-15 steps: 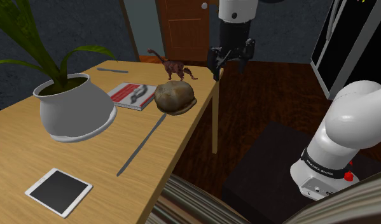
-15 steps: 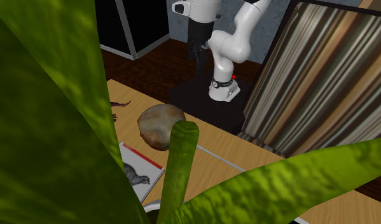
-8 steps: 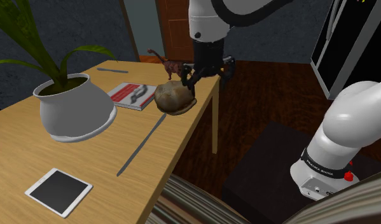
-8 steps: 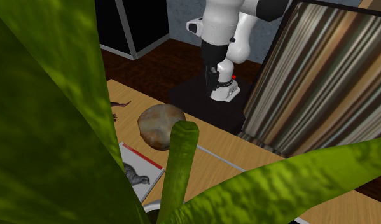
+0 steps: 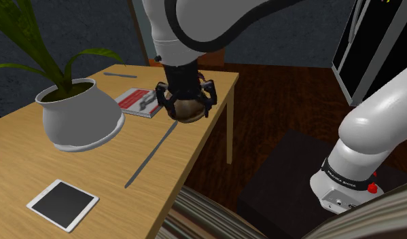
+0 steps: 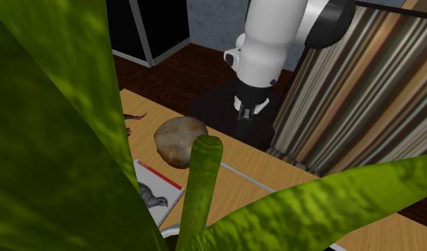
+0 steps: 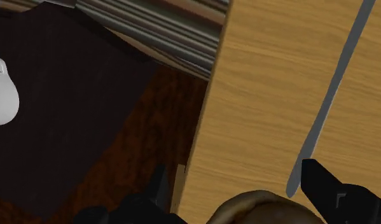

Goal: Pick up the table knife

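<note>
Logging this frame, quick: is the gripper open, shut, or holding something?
Gripper: open, holding nothing; the table knife lies on the table.

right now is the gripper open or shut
Open. On the gripper, the two black fingers stand wide apart in the wrist view.

Nothing is showing clearly enough to be read. A short line of small white lettering is running along the black band (image 5: 340, 178) around the arm's (image 5: 375, 125) lower joint, but its letters are showing too small to make out. The book (image 5: 136, 102) lying toward the table's (image 5: 93, 173) far edge is showing a red strip and a grey animal picture on its pale cover, any print there being illegible.
</note>
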`<state>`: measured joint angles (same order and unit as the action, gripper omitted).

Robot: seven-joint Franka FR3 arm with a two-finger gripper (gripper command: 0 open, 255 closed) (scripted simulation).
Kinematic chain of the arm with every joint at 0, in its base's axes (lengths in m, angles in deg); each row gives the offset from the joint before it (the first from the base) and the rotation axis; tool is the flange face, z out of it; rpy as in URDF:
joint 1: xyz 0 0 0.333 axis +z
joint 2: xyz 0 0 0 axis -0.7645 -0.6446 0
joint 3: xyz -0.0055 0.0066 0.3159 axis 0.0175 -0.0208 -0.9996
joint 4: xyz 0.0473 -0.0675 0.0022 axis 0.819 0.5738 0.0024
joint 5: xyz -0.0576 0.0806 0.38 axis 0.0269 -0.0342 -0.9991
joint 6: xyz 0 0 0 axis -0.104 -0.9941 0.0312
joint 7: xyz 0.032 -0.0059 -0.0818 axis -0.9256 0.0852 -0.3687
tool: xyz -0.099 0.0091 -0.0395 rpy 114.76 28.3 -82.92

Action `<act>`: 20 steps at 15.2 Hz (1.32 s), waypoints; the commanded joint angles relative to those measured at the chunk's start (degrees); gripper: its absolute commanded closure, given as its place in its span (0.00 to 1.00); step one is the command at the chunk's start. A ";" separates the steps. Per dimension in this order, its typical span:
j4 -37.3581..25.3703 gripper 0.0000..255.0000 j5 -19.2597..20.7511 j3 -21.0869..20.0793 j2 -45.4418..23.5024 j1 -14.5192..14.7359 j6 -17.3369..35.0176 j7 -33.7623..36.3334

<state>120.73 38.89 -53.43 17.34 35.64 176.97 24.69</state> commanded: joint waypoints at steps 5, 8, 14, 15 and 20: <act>-13.15 0.00 17.73 -13.24 -23.61 -4.55 0.77 28.16; -18.04 0.00 24.99 -11.39 -32.33 0.55 -0.23 37.08; -14.67 0.00 26.53 -10.45 -33.73 1.23 3.85 38.26; -14.37 0.00 26.71 -10.36 -33.90 1.30 4.23 38.40; -14.42 1.00 26.77 -10.33 -33.97 1.32 4.22 38.41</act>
<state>106.31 65.64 -63.76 -16.61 36.96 181.17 63.08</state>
